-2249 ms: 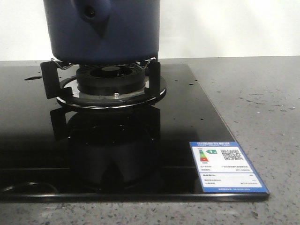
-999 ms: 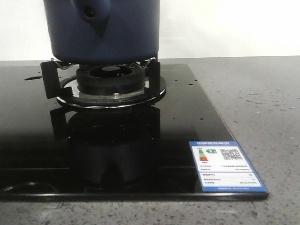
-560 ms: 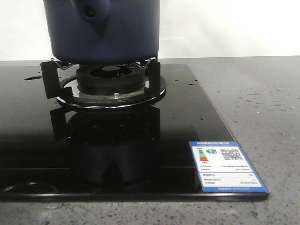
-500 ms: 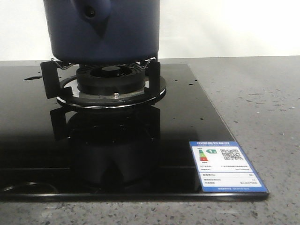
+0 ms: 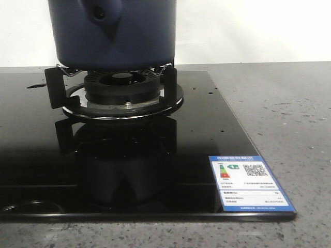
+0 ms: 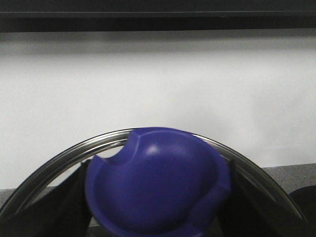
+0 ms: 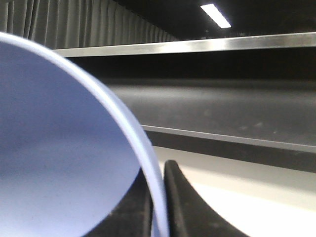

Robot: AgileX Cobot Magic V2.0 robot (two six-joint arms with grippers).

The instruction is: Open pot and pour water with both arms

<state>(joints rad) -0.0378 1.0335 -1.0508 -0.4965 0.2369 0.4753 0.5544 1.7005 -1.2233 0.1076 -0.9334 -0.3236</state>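
The pot [image 5: 116, 33] sits on the burner [image 5: 123, 88] at twelve o'clock. Your left gripper [image 6: 155, 232] pinches the lid [image 6: 155, 185]; your right gripper [image 7: 157, 217] pinches the bowl's [image 7: 59, 143] rim. Tilt either, and it could slip.

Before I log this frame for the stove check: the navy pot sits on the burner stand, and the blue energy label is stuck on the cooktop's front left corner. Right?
Not quite. The pot does sit on the burner stand, but the energy label is on the front right corner of the cooktop, as the front view shows.
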